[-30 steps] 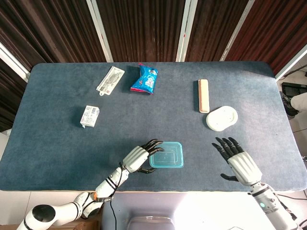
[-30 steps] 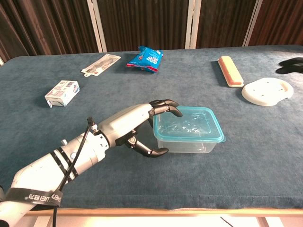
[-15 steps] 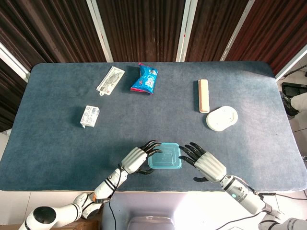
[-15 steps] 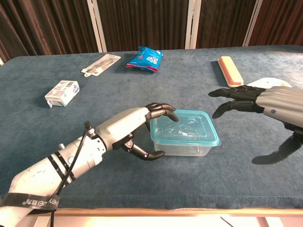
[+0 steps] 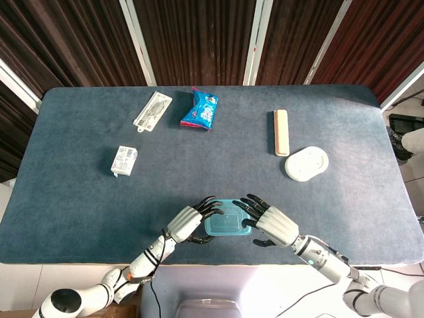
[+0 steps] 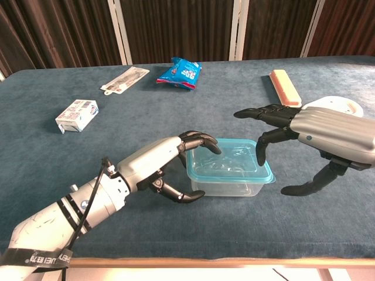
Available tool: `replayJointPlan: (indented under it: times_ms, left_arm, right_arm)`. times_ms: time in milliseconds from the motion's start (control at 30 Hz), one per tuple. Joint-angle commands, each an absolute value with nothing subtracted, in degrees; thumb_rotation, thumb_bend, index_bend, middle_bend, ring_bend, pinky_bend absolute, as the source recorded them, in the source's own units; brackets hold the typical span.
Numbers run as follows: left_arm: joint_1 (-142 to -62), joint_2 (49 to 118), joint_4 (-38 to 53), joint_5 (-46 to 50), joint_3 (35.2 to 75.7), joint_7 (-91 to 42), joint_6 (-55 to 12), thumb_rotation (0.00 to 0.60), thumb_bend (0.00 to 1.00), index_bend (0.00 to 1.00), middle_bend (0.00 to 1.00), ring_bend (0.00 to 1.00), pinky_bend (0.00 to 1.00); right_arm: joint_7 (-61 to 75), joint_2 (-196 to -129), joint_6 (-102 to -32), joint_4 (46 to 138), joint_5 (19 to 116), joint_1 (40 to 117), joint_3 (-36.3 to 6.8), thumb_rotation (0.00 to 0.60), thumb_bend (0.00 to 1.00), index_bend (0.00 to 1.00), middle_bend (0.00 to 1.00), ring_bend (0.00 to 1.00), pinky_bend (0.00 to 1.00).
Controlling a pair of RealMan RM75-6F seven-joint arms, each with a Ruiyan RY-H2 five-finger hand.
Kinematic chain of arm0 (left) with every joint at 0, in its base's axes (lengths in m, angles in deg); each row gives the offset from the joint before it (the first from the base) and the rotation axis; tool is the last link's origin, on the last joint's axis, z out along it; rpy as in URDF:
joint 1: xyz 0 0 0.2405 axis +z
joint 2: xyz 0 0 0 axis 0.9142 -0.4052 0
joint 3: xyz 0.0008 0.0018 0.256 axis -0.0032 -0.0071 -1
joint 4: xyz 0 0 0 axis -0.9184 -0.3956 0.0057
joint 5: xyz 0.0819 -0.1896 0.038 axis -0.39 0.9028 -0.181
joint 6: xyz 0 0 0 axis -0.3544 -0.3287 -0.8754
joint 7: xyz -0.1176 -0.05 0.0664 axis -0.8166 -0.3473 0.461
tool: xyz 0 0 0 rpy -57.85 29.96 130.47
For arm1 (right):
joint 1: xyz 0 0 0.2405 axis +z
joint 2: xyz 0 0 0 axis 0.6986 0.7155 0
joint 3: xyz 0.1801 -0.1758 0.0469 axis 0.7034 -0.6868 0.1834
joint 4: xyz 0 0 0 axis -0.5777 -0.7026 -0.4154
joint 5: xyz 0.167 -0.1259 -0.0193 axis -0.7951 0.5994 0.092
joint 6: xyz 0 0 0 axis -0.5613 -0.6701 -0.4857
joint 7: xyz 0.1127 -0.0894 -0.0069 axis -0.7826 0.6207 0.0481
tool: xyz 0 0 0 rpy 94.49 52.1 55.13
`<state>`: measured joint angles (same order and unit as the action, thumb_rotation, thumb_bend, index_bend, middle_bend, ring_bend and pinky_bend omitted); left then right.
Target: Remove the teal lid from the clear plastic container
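teal lid (image 6: 229, 165) | seated flat on clear plastic container (image 6: 225, 186) | translucent

teal lid (image 6: 229, 170), clear container (image 6: 225, 186), blue table (image 6: 176, 105)

We see even, bright light from above; shadows under the hands are soft. At six o'clock in the head view the floor glares white, perhaps overexposed. Both views stay sharp.
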<state>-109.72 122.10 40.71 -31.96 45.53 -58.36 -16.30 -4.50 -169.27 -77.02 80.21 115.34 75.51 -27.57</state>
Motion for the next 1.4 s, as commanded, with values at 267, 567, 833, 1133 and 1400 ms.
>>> replayJointPlan:
  times_ms: [267,567,833,1133,1400]
  left_arm:
    - [-109.41,122.9,43.09,-32.29,44.9,-61.19,-16.3,0.6,0.41,0.27,0.47,0.3,0.22]
    - [-109.38,123.07,43.78,-32.69,44.53,-61.76,-16.01,0.6,0.41,0.27,0.47,0.3,0.22]
    - [-109.57,122.6,43.64,-32.55,44.77,-62.01,-16.1,0.6,0.4,0.26,0.47,0.3,0.22]
    - [-109.52,122.49,43.59,-32.55,44.54,-61.85,-16.56,0.6,0.4,0.27,0.47,0.3,0.22]
    - [-109.52,122.77,44.04,-32.7,44.39,-61.79,-16.51,0.6,0.4,0.26,0.47,0.3,0.22]
  right_arm:
    - [-8.5,-172.91,-80.28,72.86,115.5,77.66,-29.09,0.6,0.37,0.65,0.07,0.0,0.0]
    - [-7.73,-173.69,-79.72,72.41,114.13,78.59,-29.78,0.6,0.37,0.67,0.07,0.0,0.0]
    - [-7.31,-174.05,-79.94,72.49,113.66,78.96,-30.74,0.6,0.37,0.67,0.07,0.0,0.0]
    - [-7.36,-174.06,-80.38,72.73,112.94,79.18,-31.27,0.6,0.37,0.66,0.07,0.0,0.0]
    - [-7.23,-174.2,-80.23,73.07,112.26,79.57,-31.39,0.6,0.37,0.67,0.07,0.0,0.0]
